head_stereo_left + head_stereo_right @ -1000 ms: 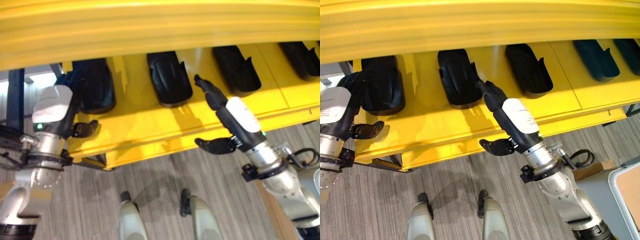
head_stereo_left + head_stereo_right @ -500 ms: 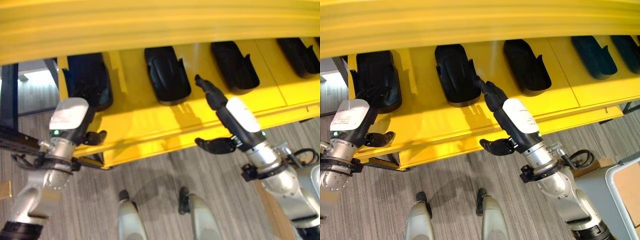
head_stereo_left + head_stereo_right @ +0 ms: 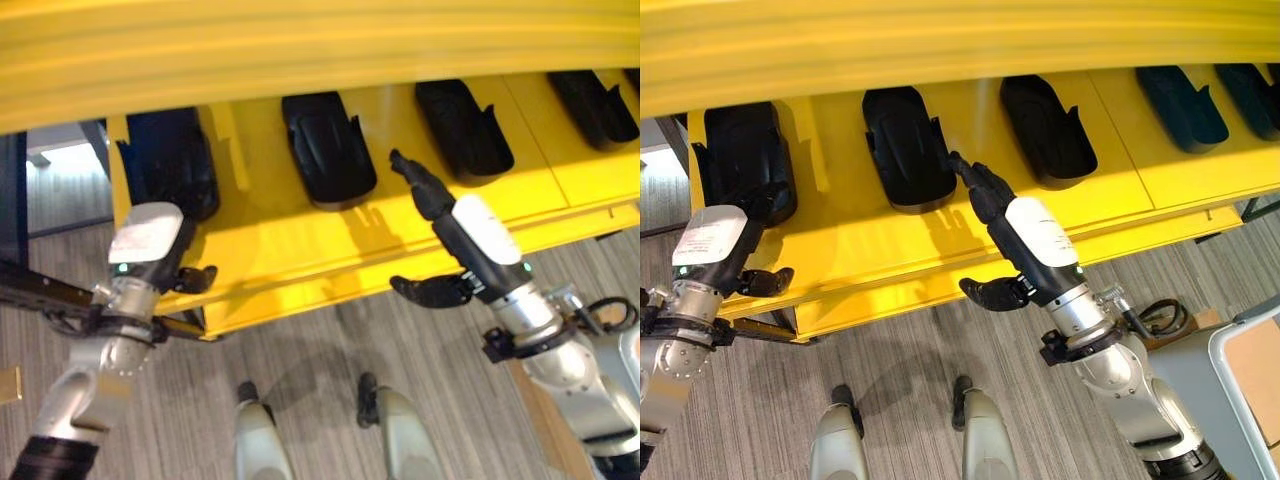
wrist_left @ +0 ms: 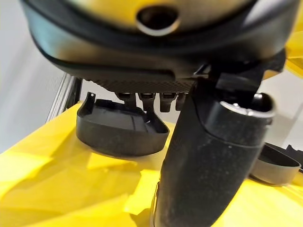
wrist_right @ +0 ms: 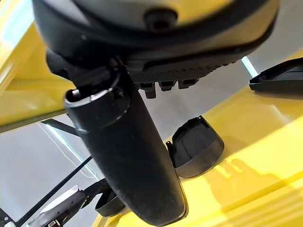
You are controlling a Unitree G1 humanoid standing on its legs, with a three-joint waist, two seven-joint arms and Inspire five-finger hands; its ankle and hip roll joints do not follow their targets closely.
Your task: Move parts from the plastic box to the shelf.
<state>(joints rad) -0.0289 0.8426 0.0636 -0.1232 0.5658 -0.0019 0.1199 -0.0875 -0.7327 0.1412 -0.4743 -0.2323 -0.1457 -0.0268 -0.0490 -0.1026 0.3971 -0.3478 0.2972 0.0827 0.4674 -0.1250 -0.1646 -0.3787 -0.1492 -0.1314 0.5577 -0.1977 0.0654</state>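
Left eye view looks down on a yellow shelf (image 3: 300, 235) carrying a row of black moulded parts, each lying with its long axis running from the shelf's front edge toward the back. The leftmost part (image 3: 170, 165) sits at the shelf's left end, just ahead of the left hand (image 3: 185, 278), which is at the front edge with its thumb sticking out sideways. In the left wrist view that same part (image 4: 120, 130) lies flat on the yellow board just past the fingers (image 4: 151, 100), which reach toward it; whether they touch it cannot be told, and the hand looks relaxed, holding nothing.

The right hand (image 3: 440, 210) is stretched straight over the shelf between the second part (image 3: 325, 150) and the third part (image 3: 465, 130), fingertips near the second part's right edge, thumb hanging well clear below; it grips nothing. More parts (image 3: 1185, 105) lie farther right.

Every part in sight is already on the shelf, so the next move probably means pulling both arms back from it.

Below the shelf is grey striped floor (image 3: 320, 350), with a dark frame (image 3: 20, 200) at the left.
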